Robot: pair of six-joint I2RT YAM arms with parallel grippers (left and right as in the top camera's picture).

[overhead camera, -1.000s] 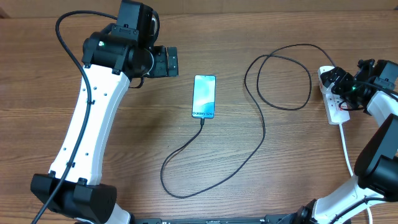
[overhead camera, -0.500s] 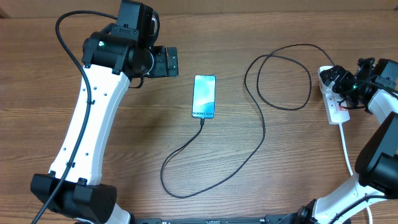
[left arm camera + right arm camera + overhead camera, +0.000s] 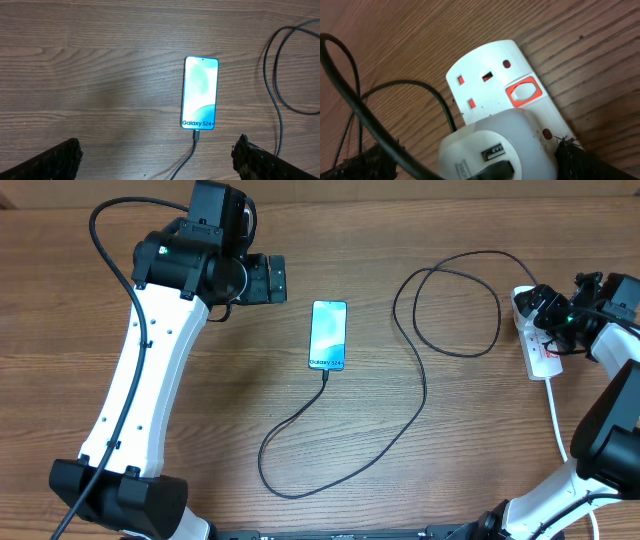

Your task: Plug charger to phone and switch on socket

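The right pincer (image 3: 470, 159) stands spread wide and grasps nothing, its fingertips on either side of the white adapter (image 3: 495, 145) seated in the socket (image 3: 490, 70). Over the last second it has nudged only slightly and then settled. The left pincer (image 3: 157, 159), equally released and empty, has not moved at all, and phone, cable and strip lie exactly as they did.

That stillness suggests the plugging half is done. The charger (image 3: 425, 395) runs from the adapter in a loose loop across the desk (image 3: 400, 500), and its connector tip (image 3: 196, 134) is seated in the phone (image 3: 200, 92). What seems left is the switch. One red-framed rocker switch (image 3: 522, 92) shows just beyond the adapter, beside the empty outlet. Whether it serves the adapter's outlet, or is already pressed, I cannot tell. The small dark dots on the strip look unlit, so I judge the power is off.

The socket lies at the desk's right edge, under the right pincer. Its long axis runs near-to-far with a slight tilt, and its white cord (image 3: 556, 415) leaves the near end toward the robot. The phone lies face up at mid-desk, well apart from the strip. Its long axis also runs near-to-far, with the lettered end and port pointing toward the robot.
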